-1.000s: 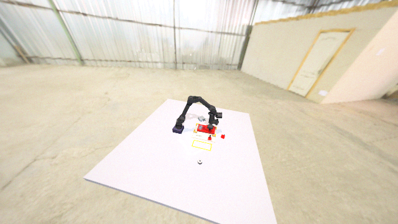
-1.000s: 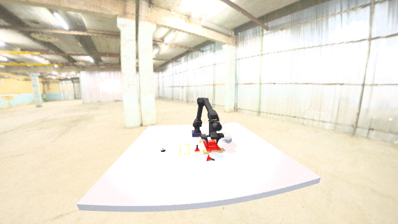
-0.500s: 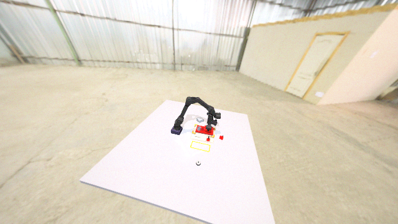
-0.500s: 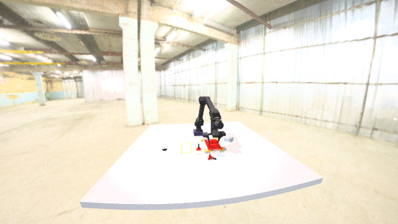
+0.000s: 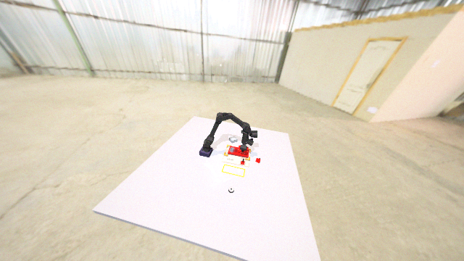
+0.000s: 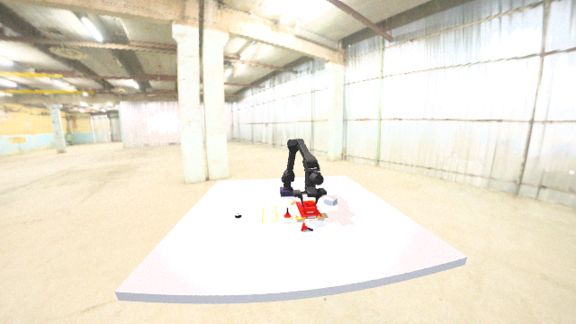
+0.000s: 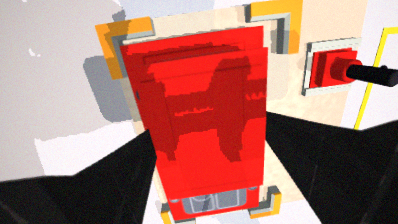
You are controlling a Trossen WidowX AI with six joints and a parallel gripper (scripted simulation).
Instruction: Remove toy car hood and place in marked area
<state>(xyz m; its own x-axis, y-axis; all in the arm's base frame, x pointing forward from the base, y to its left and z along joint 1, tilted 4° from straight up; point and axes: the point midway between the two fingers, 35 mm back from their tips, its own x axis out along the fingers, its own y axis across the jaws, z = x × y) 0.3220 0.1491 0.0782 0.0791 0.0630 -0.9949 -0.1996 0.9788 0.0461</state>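
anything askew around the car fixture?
Yes: the hood looks askew. In the wrist view its far edge sits offset from the red car body, its outline skewed to the body's. It's clamped in the gripper, so probably mid-lift rather than damaged.
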